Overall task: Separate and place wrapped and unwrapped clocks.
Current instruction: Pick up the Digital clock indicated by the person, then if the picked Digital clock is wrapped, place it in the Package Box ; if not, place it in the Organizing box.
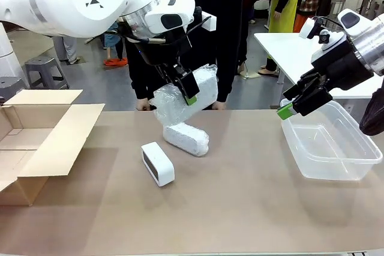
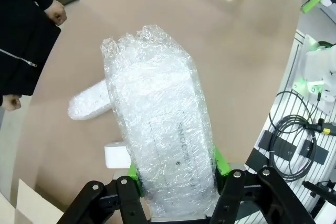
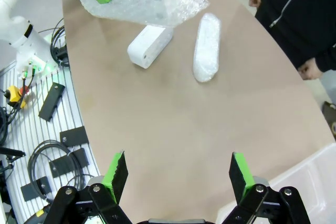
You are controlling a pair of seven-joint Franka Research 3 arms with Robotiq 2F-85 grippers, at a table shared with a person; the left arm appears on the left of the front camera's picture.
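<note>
My left gripper (image 1: pixel 187 92) is shut on a clock wrapped in bubble wrap (image 1: pixel 180 101) and holds it tilted in the air over the far middle of the table. In the left wrist view this wrapped clock (image 2: pixel 160 124) stands between the green pads (image 2: pixel 221 161). Below it a second wrapped bundle (image 1: pixel 186 138) lies on the table, and beside that the unwrapped clock (image 1: pixel 158 163), white with a dark face. My right gripper (image 1: pixel 293 105) hangs open and holds nothing, above the left rim of the bin. From the right wrist, the bundle (image 3: pixel 206 48) and the unwrapped clock (image 3: pixel 149 45) lie side by side.
An open cardboard box (image 1: pixel 42 142) stands at the table's left edge. A clear plastic bin (image 1: pixel 336 166) sits at the right. A person in black stands at the far side, hands (image 3: pixel 310 69) near the table edge. Cables and adapters (image 3: pixel 52 156) lie off the table's near edge.
</note>
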